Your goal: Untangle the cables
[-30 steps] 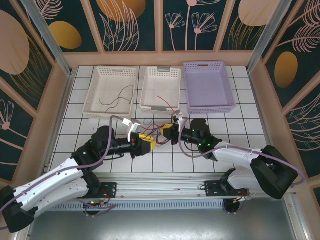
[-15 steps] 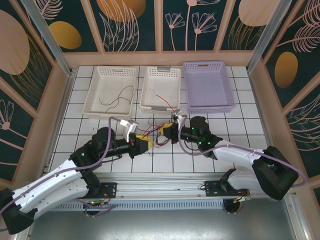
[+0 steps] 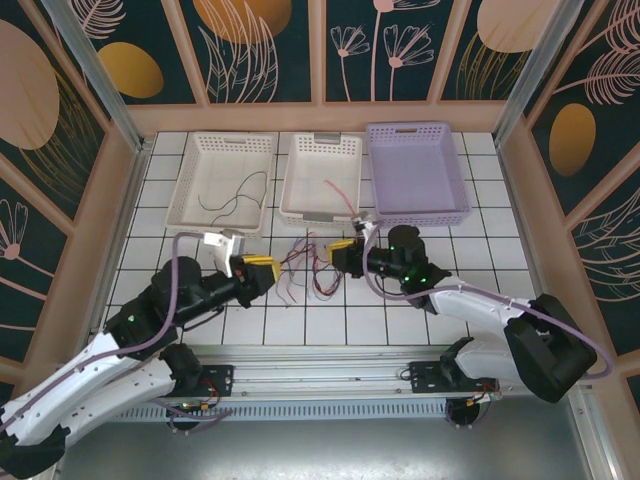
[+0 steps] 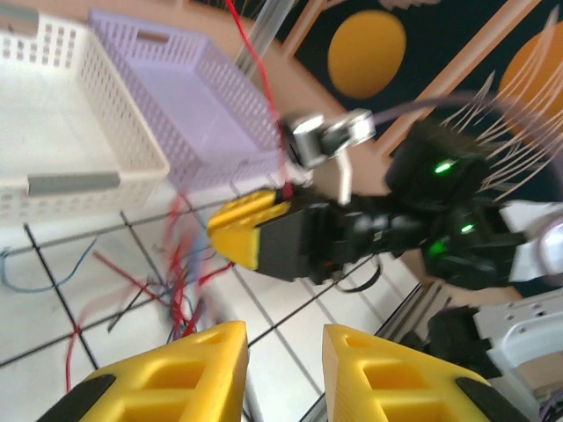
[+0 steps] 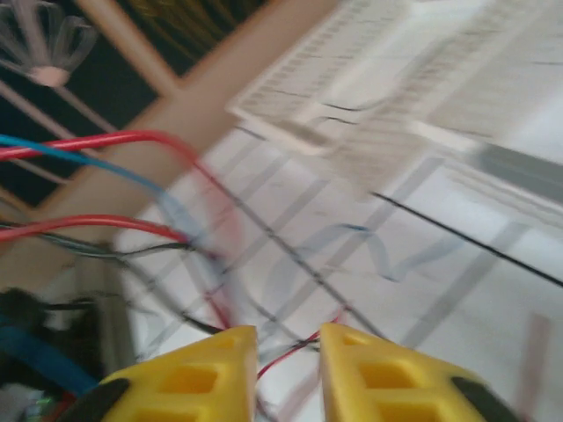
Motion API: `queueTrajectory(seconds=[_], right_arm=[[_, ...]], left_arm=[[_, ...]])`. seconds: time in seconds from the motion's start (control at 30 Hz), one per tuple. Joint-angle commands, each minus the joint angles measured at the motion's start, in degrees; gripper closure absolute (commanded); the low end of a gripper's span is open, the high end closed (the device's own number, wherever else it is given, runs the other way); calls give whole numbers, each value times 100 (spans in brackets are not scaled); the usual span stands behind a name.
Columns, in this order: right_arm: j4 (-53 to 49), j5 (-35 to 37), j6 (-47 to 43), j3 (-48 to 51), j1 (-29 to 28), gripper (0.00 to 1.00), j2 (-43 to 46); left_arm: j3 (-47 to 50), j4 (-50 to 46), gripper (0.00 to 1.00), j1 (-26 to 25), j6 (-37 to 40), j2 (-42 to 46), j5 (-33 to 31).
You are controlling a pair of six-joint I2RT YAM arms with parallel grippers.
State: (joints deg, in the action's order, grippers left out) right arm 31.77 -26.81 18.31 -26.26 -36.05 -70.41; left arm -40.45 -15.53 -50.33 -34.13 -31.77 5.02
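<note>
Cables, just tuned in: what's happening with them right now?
The red, blue and black cables lie in a loose tangle on the table, between the two arms. The left gripper sits just left of the tangle, fingers apart with nothing between them. The right gripper is at the tangle's right side, fingers also apart; a red cable sticks up from it into the air. A black cable lies in the left white basket.

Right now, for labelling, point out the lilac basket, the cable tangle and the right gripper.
lilac basket [image 3: 415, 180]: top view, bare floor
cable tangle [image 3: 312, 270]: top view, its middle
right gripper [image 5: 288, 352]: right wrist view, between fingertips
</note>
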Motion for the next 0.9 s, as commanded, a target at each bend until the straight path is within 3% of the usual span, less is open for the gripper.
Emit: queueTrajectory(seconds=[0.0, 0.07, 0.33, 0.53, 0.57, 0.63, 0.7, 0.73, 0.8, 0.87], right_arm=[[-273, 245, 172, 247, 203, 66, 202], [-138, 36, 221, 300, 250, 65, 270], [168, -185, 383, 445, 267, 100, 295], [216, -500, 372, 482, 185, 100, 320], [231, -558, 367, 482, 89, 95, 334], [196, -636, 329, 452, -307, 66, 333], [85, -577, 301, 350, -822, 49, 161], [-61, -357, 252, 273, -1124, 47, 9], [-602, 955, 287, 37, -1579, 47, -286], [-745, 1392, 222, -54, -1742, 45, -587]], left_arm=[[-247, 273, 100, -38, 75, 179, -65], [-186, 343, 100, -33, 56, 156, 7], [9, 616, 100, -34, -15, 5, 134], [-66, 734, 100, -36, -13, -206, -147], [-114, 767, 100, -38, 17, -295, -155], [-191, 904, 100, -35, 53, -485, -145], [-251, 971, 100, -32, 92, -660, -107], [-276, 982, 100, -34, 117, -738, -66], [-263, 1003, 100, -31, 104, -796, -57], [-190, 994, 100, -31, 92, -749, -115]])
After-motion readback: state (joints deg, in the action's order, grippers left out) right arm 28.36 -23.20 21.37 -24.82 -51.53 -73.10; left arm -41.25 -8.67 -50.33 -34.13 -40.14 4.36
